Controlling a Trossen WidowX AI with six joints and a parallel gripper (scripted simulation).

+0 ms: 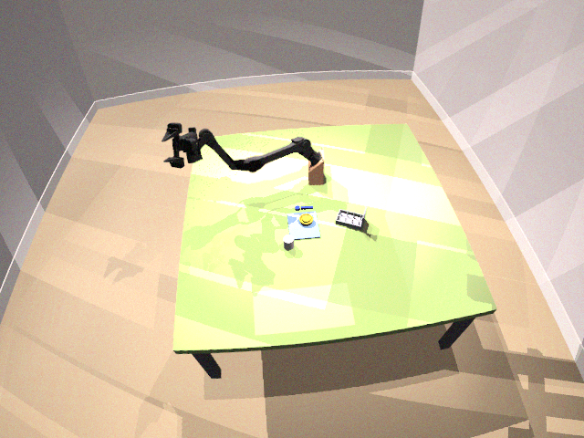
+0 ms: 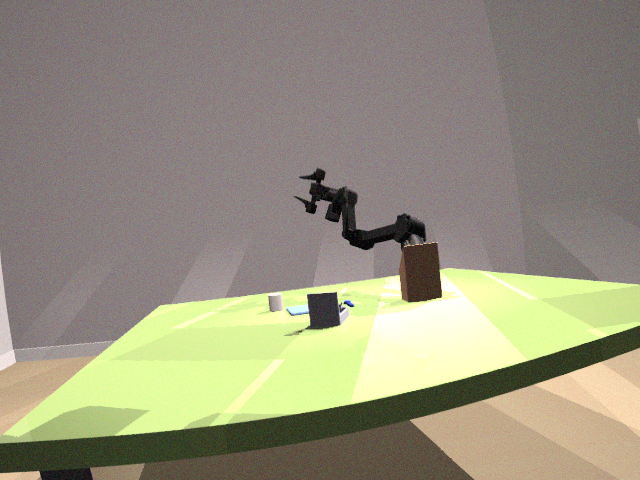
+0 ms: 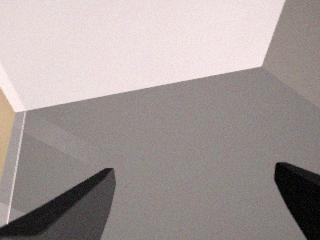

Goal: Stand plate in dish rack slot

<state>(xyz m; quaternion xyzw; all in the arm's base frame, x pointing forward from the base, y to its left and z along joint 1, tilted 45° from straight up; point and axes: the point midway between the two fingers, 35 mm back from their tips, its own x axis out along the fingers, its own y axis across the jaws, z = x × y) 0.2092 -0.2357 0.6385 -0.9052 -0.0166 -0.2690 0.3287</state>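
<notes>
One gripper (image 1: 165, 149) (image 2: 296, 186) (image 3: 193, 173) is hovering high, its two fingers spreading wide around nothing. One yellow plate (image 1: 306, 218) is lying on one blue mat (image 1: 304, 231) (image 2: 297, 310), near one blue utensil (image 1: 304, 207) (image 2: 349, 303) and one cup (image 1: 288, 243) (image 2: 275, 302). One dish rack (image 1: 349, 219) (image 2: 323, 310) is standing apart, no plate showing in its slots; its dark end is hiding the plate in the exterior view.
</notes>
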